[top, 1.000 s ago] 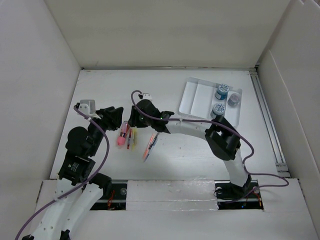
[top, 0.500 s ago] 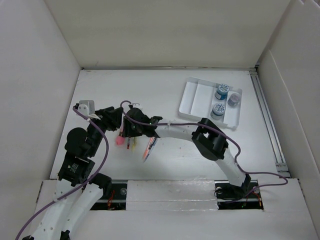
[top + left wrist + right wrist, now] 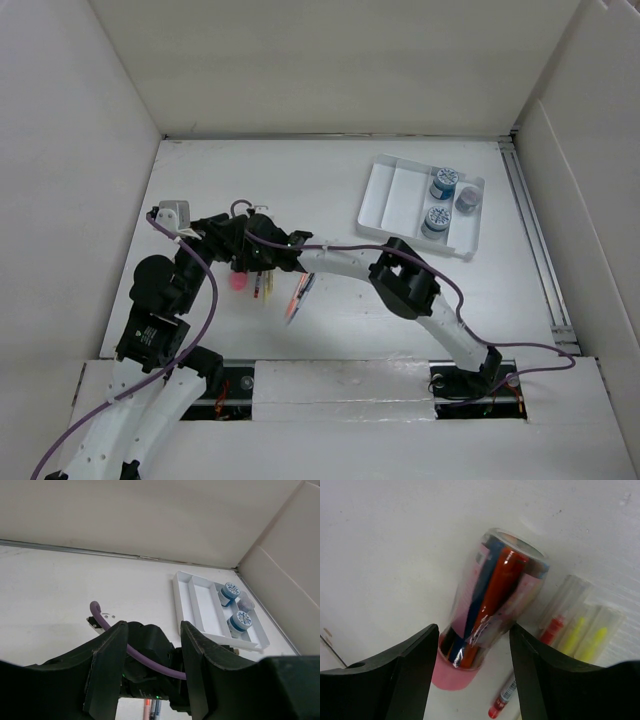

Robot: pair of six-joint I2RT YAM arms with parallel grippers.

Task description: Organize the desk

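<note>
The right arm is stretching far left across the desk (image 3: 500,290), the right tool (image 3: 472,630) gaping around a pink-capped tube of pens (image 3: 490,600) lying beside highlighters (image 3: 585,630). The left tool (image 3: 152,630), also parted, is hovering close alongside.

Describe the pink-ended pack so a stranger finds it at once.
On the desk, left of the white tray, the pack lies among pens. It is the clear cylinder with a pink end and red and blue inside; the highlighters beside it are slimmer, without pink.
</note>
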